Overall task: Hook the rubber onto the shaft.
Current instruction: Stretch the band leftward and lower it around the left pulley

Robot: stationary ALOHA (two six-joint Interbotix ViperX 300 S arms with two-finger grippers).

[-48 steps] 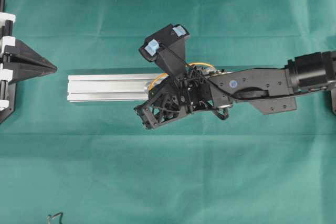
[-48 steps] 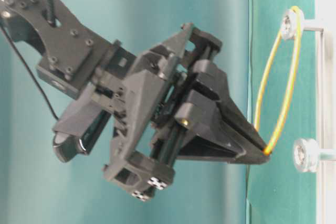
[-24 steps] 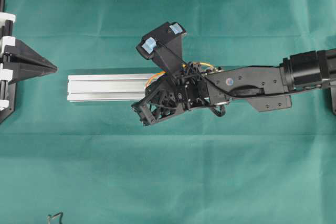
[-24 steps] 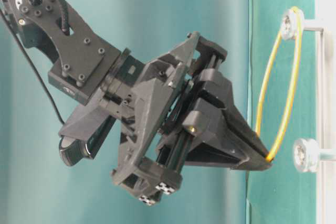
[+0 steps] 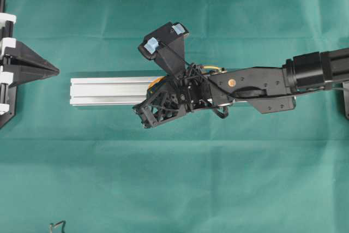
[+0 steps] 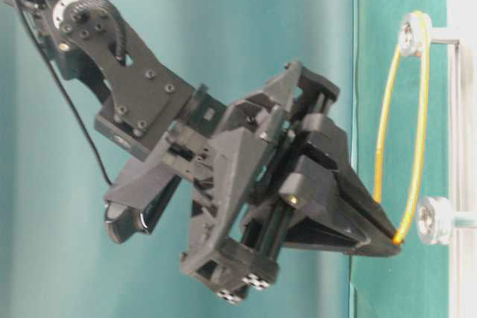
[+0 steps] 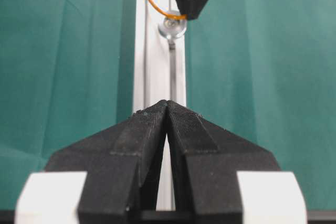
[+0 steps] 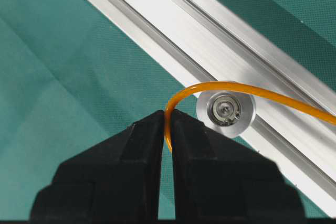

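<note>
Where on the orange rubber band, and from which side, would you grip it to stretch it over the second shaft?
Pinch the rubber band at its free end, opposite the shaft already hooked, as the right gripper does. Come from above the rail: the stretched loop stands clear there, beside the unhooked shaft.

1. The rail [image 5: 112, 90] lies on the table [image 5: 174, 178], running left to right across the middle of the overhead view.
2. The left pincer [image 5: 52, 69] sits at the left edge, just short of the rail's left end and in line with it.
3. The right pincer [image 8: 168, 116] reaches in from the right, over the rail's right part.
4. Two shafts stand on the rail: the far shaft [image 6: 410, 33] and the near shaft [image 6: 434, 220].
5. The rubber [image 6: 402, 132] hangs around the far shaft and runs to the right pincer's tips just beside the near shaft; it seems to curve partly round that shaft.
6. A wire scrap [image 5: 56, 226] lies at the bottom left.
</note>
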